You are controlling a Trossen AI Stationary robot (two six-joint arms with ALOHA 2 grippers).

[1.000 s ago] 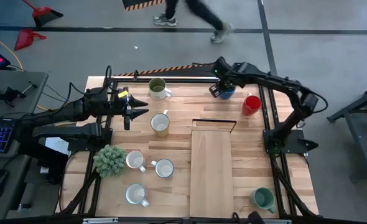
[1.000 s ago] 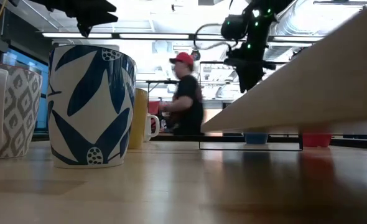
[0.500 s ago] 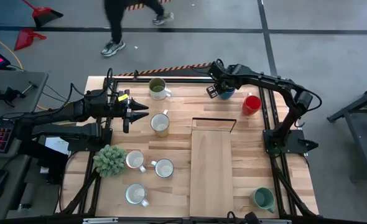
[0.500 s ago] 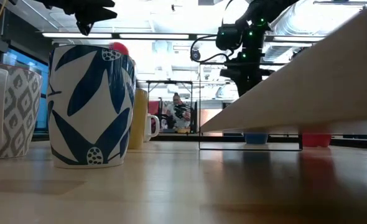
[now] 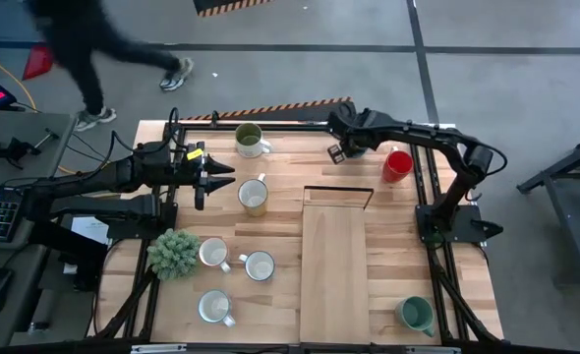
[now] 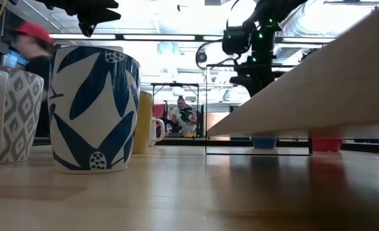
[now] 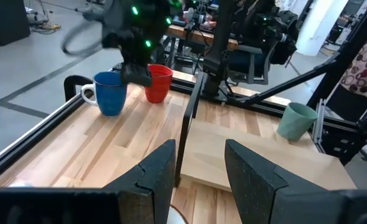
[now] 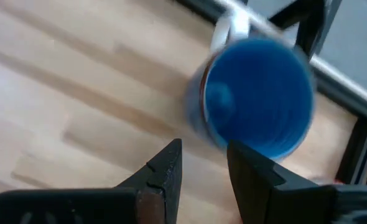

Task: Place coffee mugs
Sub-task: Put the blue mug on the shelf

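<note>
Coffee mugs: blue mug (image 8: 256, 96) approached by empty, parted right gripper (image 8: 202, 163); others scattered, unplaced; left gripper (image 7: 199, 163) parted, idle.

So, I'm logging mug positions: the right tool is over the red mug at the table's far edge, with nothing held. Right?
Not quite: the right tool is over the blue mug, as the right wrist view shows. The red mug stands beside it. It does hold nothing.

A pale wooden table (image 5: 270, 295) carries a raised board (image 5: 334, 261) mid-right. An olive mug (image 5: 249, 140), blue mug (image 7: 109, 93) and red mug (image 5: 397, 164) stand along the far edge, a yellowish, perhaps cream, mug (image 5: 254, 197) nearer centre. A plant (image 5: 174, 253) and three white mugs (image 5: 231, 280) sit near-left, a teal mug (image 5: 415, 315) at the near-right corner.
</note>
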